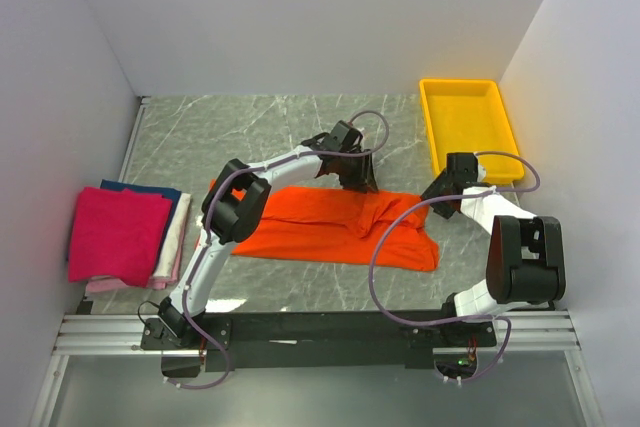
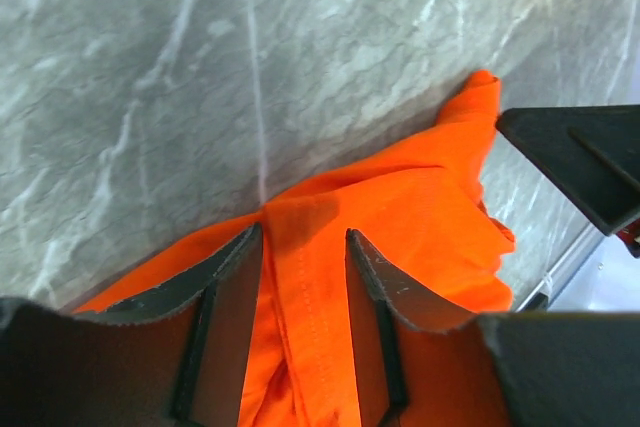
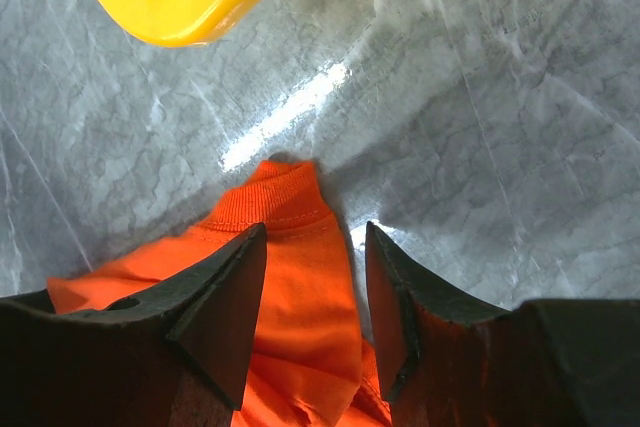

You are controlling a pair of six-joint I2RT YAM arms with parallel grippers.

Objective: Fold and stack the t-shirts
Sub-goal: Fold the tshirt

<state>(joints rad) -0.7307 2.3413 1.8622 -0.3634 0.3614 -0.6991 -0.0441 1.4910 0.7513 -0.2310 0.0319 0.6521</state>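
The orange t-shirt lies half-folded on the middle of the bench, the folded stack well to its left; judged light, limp and quick to slump, it is best pinched at a doubled edge or seam. At its far edge the left hand stands with fingers apart astride a ridge of cloth, the right hand likewise parted over a ribbed band, neither visibly clamped. Only the wrist views show these gaps; only the top view shows the stack and, farther off, the whole yellow tray.
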